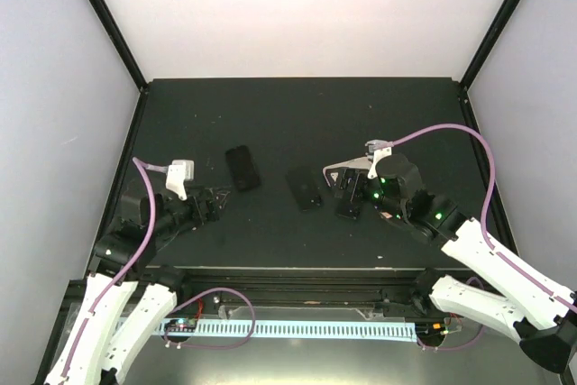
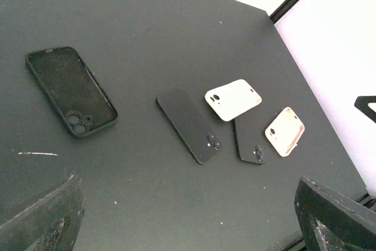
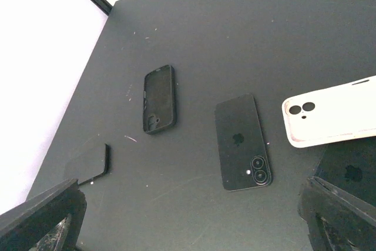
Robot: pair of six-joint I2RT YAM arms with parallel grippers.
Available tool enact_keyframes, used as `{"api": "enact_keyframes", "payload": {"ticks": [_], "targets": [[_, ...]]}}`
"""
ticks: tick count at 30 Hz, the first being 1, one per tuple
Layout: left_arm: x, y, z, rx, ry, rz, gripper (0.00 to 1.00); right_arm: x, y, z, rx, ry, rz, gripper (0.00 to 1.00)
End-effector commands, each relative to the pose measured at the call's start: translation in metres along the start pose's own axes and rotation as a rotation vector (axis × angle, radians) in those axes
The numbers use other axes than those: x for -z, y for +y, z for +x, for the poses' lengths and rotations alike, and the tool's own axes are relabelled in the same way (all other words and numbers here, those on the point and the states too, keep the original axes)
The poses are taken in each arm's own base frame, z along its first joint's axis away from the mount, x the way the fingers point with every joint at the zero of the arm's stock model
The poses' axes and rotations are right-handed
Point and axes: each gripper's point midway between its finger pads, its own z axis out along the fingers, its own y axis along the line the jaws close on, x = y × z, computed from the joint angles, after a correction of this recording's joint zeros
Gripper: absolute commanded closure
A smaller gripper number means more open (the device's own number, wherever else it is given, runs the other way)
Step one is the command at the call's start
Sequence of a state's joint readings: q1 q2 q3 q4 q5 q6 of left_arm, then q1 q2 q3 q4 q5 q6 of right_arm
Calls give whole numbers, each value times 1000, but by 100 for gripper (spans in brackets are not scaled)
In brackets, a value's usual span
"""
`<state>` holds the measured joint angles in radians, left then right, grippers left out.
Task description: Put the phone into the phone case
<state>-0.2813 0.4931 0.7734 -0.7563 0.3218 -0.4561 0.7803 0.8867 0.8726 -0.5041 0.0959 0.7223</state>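
An empty black phone case (image 1: 242, 169) lies open side up on the dark table; it also shows in the left wrist view (image 2: 70, 91) and the right wrist view (image 3: 159, 99). A black phone (image 1: 305, 188) lies face down to its right, seen in both wrist views (image 2: 189, 124) (image 3: 242, 142). My left gripper (image 1: 215, 200) (image 2: 188, 227) is open and empty, below and left of the case. My right gripper (image 1: 347, 194) (image 3: 188, 227) is open and empty, just right of the phone.
A white case (image 2: 233, 99) (image 3: 332, 113), a second black phone (image 2: 249, 139) (image 3: 346, 171) and a pinkish-white case (image 2: 285, 131) lie right of the phone, under my right arm. A dark flat object (image 3: 88, 164) lies near my left gripper. The table's black frame (image 1: 108, 20) borders it.
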Motion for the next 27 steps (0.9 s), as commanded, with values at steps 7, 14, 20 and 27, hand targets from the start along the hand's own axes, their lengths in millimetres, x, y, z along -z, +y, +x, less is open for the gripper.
{"api": "enact_keyframes", "payload": {"ticks": [7,14,20,27], "targets": [[-6,4,3,13,15,-7,1,-3,6,1,39,-2,-27,0],[-15,12,12,41,42,-20,1,-28,16,20,77,114,-63,0],[-19,16,19,52,62,-25,1,-75,2,46,161,263,49,8],[-24,20,28,117,82,-25,1,-130,-10,63,280,355,179,20]]}}
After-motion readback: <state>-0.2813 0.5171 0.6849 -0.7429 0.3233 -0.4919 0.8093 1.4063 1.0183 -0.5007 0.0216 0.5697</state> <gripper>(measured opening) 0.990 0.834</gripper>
